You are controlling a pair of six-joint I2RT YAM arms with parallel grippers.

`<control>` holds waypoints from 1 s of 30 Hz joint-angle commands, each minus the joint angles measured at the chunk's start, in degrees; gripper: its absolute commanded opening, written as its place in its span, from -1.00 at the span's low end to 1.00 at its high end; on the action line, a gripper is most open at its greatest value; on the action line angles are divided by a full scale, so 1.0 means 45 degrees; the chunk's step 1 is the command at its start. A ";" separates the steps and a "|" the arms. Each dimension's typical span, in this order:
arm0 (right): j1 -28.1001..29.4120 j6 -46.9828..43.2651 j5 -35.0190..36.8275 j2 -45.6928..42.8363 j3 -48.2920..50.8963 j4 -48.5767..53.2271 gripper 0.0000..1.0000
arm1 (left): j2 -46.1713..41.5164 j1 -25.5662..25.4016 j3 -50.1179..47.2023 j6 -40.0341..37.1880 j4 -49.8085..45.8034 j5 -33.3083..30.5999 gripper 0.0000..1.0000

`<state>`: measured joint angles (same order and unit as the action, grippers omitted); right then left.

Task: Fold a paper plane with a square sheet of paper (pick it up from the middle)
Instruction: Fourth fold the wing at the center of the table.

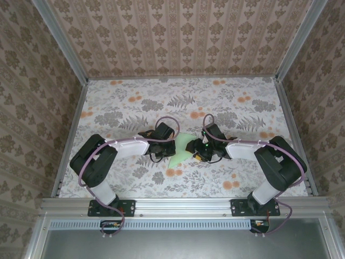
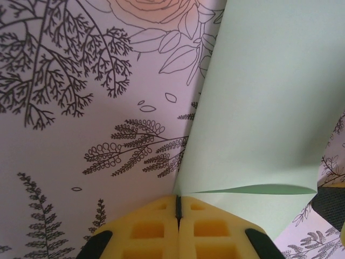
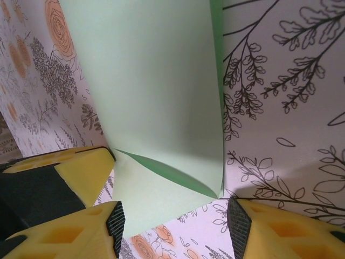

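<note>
Between the two sets of fingers, the square sheet of paper (image 1: 183,148): pale mint green, plain, doubled over on itself, lying on the floral worktop (image 1: 135,97). From above, a narrow angled shape with one pointed end toward the near side, no flat square. Not yet a finished dart.

At the sheet's left side, the left fingers (image 2: 145,229): pressed together with no gap, yellow pads meeting in a thin dark seam. Pinched between them, the sheet itself, just where its upper layer lifts off the lower. From that pinch, a slim lens-shaped opening between the two layers, darker green inside, running along the sheet's edge. Upper layer bowed up and away from the pinch, smooth, with no crease across its face.

At the sheet's right side, the right fingers (image 3: 285,229): well parted, one pad to each side of the sheet's edge, neither visibly pressing on it. Gripping nothing. In the gap between them, the lower layer resting on the worktop.

Around the sheet, orange roses and grey fern sprays printed on the worktop. Both arms bent inward toward the sheet, one from its left, one from its right.
</note>
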<state>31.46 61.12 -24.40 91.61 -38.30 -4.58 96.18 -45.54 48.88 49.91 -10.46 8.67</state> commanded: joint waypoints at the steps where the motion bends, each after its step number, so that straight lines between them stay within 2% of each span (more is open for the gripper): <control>1: 0.0079 0.0214 -0.0206 0.0244 -0.0308 -0.0251 0.10 | 0.0080 0.0115 -0.0101 0.0215 -0.0541 -0.0144 -0.89; 9: 0.0079 0.0464 -0.0707 0.0503 -0.0433 -0.0947 -0.06 | 0.0111 0.0105 -0.0101 0.0217 -0.0505 -0.0061 -0.89; 20: 0.0079 0.0902 -0.1337 0.0744 -0.0118 -0.2394 -0.11 | 0.0098 0.0137 -0.0087 0.0217 -0.0500 -0.0022 -0.89; 26: 0.0069 0.1026 -0.1547 0.1221 -0.0101 -0.2766 -0.31 | -0.0185 0.0171 -0.0118 0.0131 -0.0346 -0.0006 -0.81; 30: 0.0079 0.1070 -0.1470 0.1362 -0.0101 -0.2753 -0.57 | -0.0635 0.0253 -0.0102 -0.0088 -0.0432 -0.0089 -0.68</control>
<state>31.46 65.19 -30.15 96.88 -38.98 -15.73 95.98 -45.17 48.88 50.11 -10.57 8.73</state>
